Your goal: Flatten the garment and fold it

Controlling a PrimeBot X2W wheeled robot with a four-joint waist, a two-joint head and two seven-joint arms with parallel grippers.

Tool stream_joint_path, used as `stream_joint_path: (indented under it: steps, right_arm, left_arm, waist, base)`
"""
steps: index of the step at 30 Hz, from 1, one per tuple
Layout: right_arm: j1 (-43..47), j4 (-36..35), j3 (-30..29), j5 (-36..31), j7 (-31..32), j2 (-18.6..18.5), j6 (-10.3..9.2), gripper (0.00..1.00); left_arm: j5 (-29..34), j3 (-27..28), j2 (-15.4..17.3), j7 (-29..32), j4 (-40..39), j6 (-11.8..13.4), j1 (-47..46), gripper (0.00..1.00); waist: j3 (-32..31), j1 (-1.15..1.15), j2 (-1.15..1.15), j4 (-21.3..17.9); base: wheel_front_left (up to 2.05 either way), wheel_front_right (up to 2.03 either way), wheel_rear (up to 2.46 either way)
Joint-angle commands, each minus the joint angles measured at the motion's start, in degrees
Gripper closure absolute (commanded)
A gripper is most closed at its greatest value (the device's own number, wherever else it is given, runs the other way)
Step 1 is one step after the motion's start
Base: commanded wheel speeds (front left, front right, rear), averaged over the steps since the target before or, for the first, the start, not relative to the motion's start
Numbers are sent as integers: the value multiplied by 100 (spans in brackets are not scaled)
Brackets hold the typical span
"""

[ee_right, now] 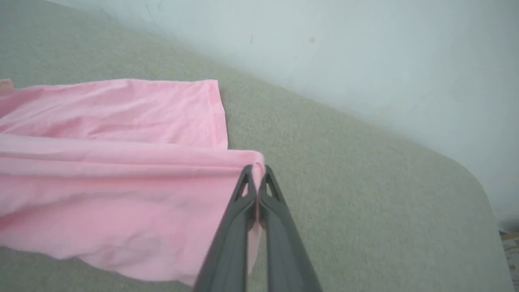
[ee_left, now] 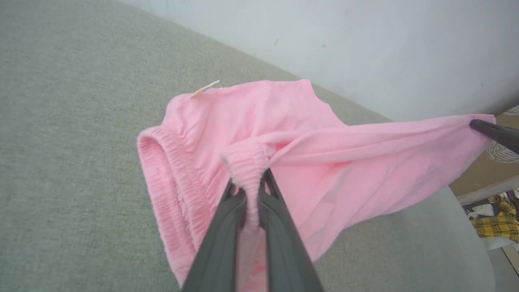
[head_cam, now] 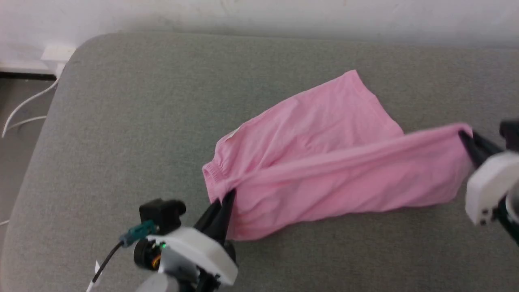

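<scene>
Left gripper [head_cam: 228, 194]: nearest the head camera, at the lower left. Its 2 dark fingers are closed almost together on a bunched piece of the gathered waistband [ee_left: 247, 160], which bulges out above the tips in the left wrist view.
Right gripper [head_cam: 463, 134]: at the right edge. Its fingers are pressed tight together on the corner of the garment's opposite end, with a thin strip of pink cloth caught between them in the right wrist view [ee_right: 256, 169].
Garment [head_cam: 324, 162]: light pink, held between the 2 grippers in the right half of the counter. The pinched edge runs as a raised, fairly taut ridge from one gripper to the other. The cloth in front of the ridge sags down to the surface, and the far layer lies flat behind it, its end pointing toward the wall.
Waistband opening [ee_left: 162, 174]: at the garment's left end, just beside the left gripper, lying open in a loop.
Tag [ee_left: 205, 86]: small and white, sticking out at the far edge of the waistband end.
Counter [head_cam: 121, 121]: grey cloth-covered top with rounded corners.
Wall [head_cam: 259, 16]: pale, close behind the counter.
Cables [head_cam: 24, 107]: white, beyond the counter's left edge, well apart from the garment.
</scene>
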Motion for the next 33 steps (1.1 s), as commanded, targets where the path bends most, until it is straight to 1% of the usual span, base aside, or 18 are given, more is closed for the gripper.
stream_joint_path:
  steps: [1,8,15,18,19,25,27,28,29,30,31,33]
  right_arm:
    - [-499,346,153,-22,-124,-86,-12,100]
    - [-2289,1825,855,96,-317,-353,-12,100]
    - [-3718,3024,1759,130,-413,-706,-12,100]
    - [-4170,3500,2063,159,-436,-805,-12,100]
    - [-4170,3500,2063,159,-436,-805,-12,100]
    - [-4696,4273,2518,363,-307,-917,-12,100]
    - [-4770,4489,2595,495,-223,-910,-12,100]
    - [-4787,4591,2624,569,-153,-897,-12,100]
    - [-4795,4661,2666,636,-110,-886,-12,80]
    - [-4795,4703,2700,707,-110,-879,-12,18]
    - [-4783,4744,2706,779,-124,-878,-12,0]
    - [-4729,4786,2702,905,-206,-876,-12,0]
  left_arm:
    - [77,44,-161,-127,170,-7,-294,100]
    - [208,116,-733,-504,988,70,-1091,100]
    - [253,71,-1148,-765,1543,33,-1566,100]
    - [222,59,-1271,-892,1679,-20,-1652,100]
    - [222,59,-1271,-892,1679,-20,-1652,100]
    - [135,-48,-1439,-1048,1830,-152,-1714,100]
    - [107,-96,-1469,-1070,1868,-213,-1726,56]
    - [106,-118,-1476,-1083,1887,-244,-1739,0]
    - [108,-131,-1481,-1100,1909,-269,-1752,0]
    - [110,-134,-1485,-1125,1923,-289,-1760,0]
    - [121,-135,-1483,-1152,1929,-305,-1762,0]
    - [171,-122,-1451,-1216,1929,-315,-1753,0]
  waist:
    - [252,-1,0,224]
    - [837,-1,0,672]
    - [1495,-1,0,1186]
    - [1694,-1,0,1389]
    - [1694,-1,0,1389]
    - [1906,-1,0,1680]
    - [1909,-1,0,1701]
    - [1899,-1,0,1700]
    - [1874,-1,0,1690]
    - [1837,-1,0,1672]
    - [1791,-1,0,1650]
    - [1659,-1,0,1590]
  base:
    - [0,0,0]
    - [0,0,0]
    - [0,0,0]
    - [0,0,0]
    - [0,0,0]
    - [0,0,0]
    - [0,0,0]
    - [0,0,0]
    - [0,0,0]
    - [0,0,0]
    - [0,0,0]
    - [0,0,0]
